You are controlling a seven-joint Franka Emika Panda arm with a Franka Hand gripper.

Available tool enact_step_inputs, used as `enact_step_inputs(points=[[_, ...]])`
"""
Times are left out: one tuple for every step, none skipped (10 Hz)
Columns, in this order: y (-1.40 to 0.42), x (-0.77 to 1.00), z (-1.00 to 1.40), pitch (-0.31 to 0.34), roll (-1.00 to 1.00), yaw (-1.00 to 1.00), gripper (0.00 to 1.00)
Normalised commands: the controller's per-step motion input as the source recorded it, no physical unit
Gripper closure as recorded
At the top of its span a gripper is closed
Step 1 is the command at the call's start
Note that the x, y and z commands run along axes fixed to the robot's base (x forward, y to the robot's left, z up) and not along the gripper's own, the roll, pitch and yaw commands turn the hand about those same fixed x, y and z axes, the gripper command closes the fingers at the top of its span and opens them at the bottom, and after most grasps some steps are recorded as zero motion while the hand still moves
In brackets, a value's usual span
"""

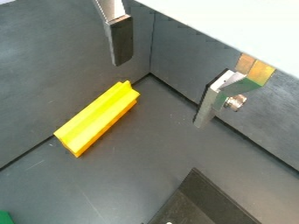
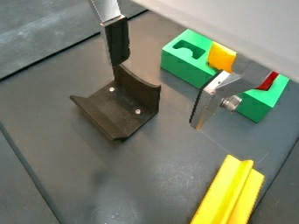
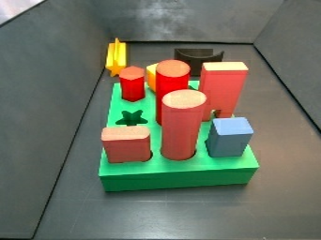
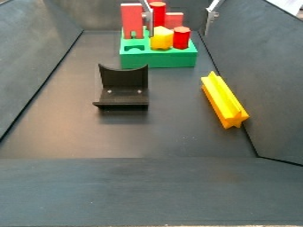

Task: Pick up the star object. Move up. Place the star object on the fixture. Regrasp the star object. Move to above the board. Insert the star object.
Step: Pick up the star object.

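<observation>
The star (image 4: 224, 99) is plain bright yellow with an orange tinge, the board (image 3: 177, 170) is bright green with a dark star-shaped hole (image 3: 129, 118), and the fixture (image 4: 120, 88) is black. On the board stand red pegs (image 3: 183, 125), a salmon block (image 3: 126, 144), a blue block (image 3: 230, 135) and a yellow block (image 4: 164, 37). The end effector (image 2: 160, 78) has silver fingers (image 2: 212, 99) with dark pads (image 2: 115, 45), and the floor (image 4: 130, 142) and walls are dark grey, unpatterned.
</observation>
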Motion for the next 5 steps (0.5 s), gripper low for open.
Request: enact_step_inputs(points=[[0.00, -0.18, -0.19, -0.069, 0.00, 0.00, 0.00], [-0.10, -0.70, -0.64, -0.176, 0.07, 0.07, 0.00], [-0.29, -0.76, -0.89, -0.166, 0.09, 0.35, 0.00], [-0.31, -0.70, -0.91, -0.164, 0.09, 0.43, 0.00], [-0.25, -0.63, -0.86, -0.169, 0.14, 0.42, 0.00]])
